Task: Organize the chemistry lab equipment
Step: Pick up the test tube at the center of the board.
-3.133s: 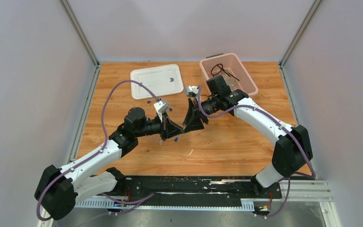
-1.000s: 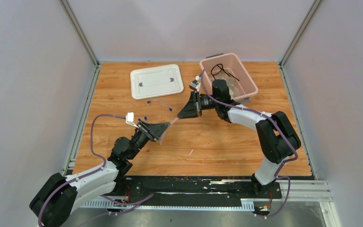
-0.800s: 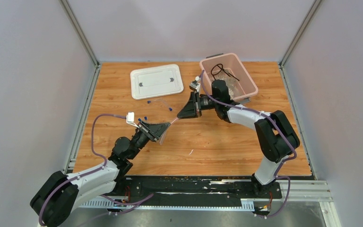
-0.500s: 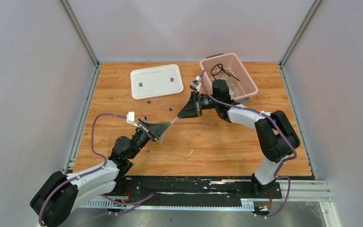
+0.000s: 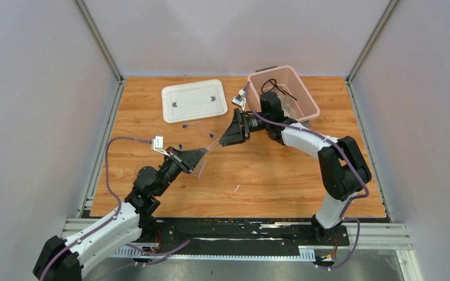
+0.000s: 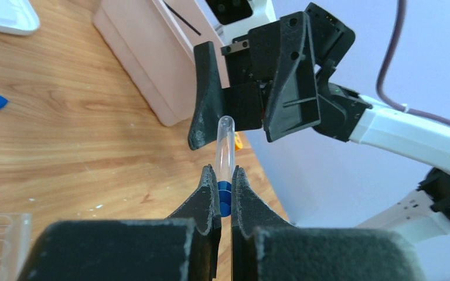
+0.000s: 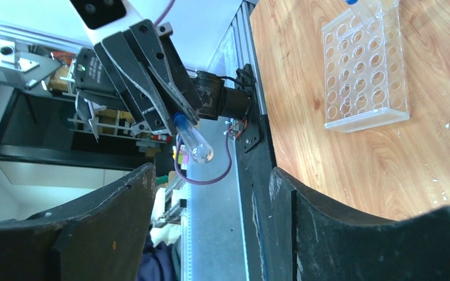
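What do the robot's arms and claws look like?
The left arm and right arm have white shells and black joints, each trailing a purple cable. The left claw and right claw are matte black, each with two flat wedge-shaped fingers. A small white box sits at each wrist.

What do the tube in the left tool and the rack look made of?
The tube: clear and glossy, background shows through; glass or plastic, can't tell. Its cap: opaque blue, likely plastic. The rack: see-through, crisp glossy edges; probably acrylic.
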Tool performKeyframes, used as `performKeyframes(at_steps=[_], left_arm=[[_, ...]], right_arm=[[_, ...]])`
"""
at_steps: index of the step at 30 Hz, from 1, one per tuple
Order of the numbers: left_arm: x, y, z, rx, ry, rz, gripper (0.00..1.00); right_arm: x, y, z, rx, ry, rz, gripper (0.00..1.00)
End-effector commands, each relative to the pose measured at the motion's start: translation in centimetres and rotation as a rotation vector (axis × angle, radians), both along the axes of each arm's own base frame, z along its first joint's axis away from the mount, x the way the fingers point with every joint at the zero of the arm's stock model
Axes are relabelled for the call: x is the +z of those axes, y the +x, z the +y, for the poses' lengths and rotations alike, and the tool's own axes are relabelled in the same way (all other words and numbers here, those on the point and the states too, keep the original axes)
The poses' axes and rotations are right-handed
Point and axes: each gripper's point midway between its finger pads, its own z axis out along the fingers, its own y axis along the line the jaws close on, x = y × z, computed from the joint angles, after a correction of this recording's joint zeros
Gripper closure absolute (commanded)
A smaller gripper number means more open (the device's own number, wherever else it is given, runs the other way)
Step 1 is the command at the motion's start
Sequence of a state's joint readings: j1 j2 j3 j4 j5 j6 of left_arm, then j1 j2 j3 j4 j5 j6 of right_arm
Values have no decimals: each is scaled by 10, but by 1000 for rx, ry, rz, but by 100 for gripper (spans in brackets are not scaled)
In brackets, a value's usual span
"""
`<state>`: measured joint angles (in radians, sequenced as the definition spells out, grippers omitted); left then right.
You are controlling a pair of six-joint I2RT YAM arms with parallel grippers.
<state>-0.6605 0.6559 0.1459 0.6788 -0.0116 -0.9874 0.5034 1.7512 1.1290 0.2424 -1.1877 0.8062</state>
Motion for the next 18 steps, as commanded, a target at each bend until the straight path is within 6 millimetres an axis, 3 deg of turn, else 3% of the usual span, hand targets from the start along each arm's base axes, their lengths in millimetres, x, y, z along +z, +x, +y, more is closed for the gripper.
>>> performKeyframes(at_steps=[1, 7, 11, 18], left_arm=[[-6, 7, 9, 53, 197, -6, 100], [-16, 11, 17, 66, 417, 28, 100], [-22, 14, 19, 56, 539, 55, 100], [-42, 27, 39, 102, 806, 158, 100]], right_arm=[[6, -6, -2, 102, 41, -130, 28], [4, -17, -7, 211, 85, -183, 27], [2, -17, -9, 219, 65, -226, 26], [-2, -12, -10, 201, 14, -303, 25]])
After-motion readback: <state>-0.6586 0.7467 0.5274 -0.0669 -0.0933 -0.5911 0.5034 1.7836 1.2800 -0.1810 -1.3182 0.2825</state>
